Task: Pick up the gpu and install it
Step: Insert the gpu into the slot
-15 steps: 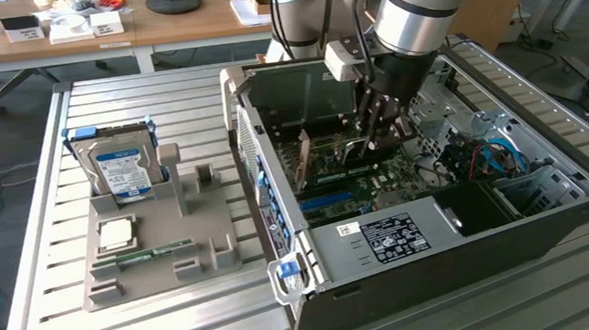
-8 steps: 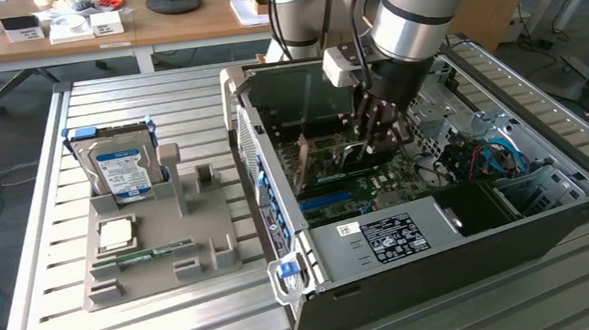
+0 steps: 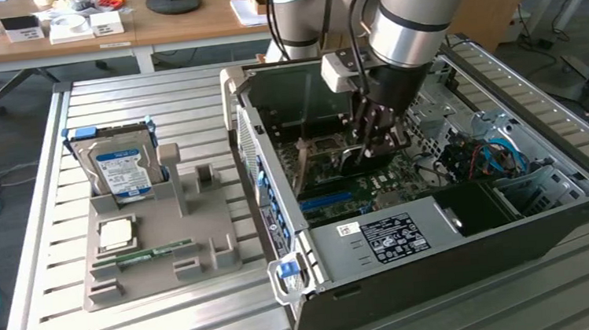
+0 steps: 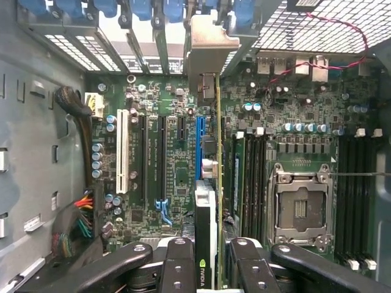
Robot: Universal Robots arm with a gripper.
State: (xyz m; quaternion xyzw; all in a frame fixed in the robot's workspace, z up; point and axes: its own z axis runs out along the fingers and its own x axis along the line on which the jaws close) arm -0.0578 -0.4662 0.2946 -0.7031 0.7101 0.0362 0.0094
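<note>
My gripper [image 3: 377,136] reaches down into the open computer case [image 3: 274,182], over the motherboard [image 3: 375,186]. It is shut on the gpu [image 3: 358,154]. In the wrist view the gpu [image 4: 215,183] is seen edge-on: a thin green board with a black cooler, and its metal end bracket [image 4: 209,46] lies against the case's rear slot openings. The two black fingers [image 4: 178,265] clamp it from both sides, with the gripper [image 4: 211,259] centred on the card. The card's edge runs along the blue expansion slot [image 4: 199,146] on the motherboard [image 4: 171,177]. I cannot tell whether it is seated.
A grey holder [image 3: 159,254] outside the case carries a blue-labelled hard drive [image 3: 121,169], a RAM stick [image 3: 144,254] and a square chip [image 3: 116,234]. Inside the case are the power supply [image 3: 385,238], blue cables [image 3: 494,157], the CPU socket [image 4: 302,207] and memory slots [image 4: 250,177].
</note>
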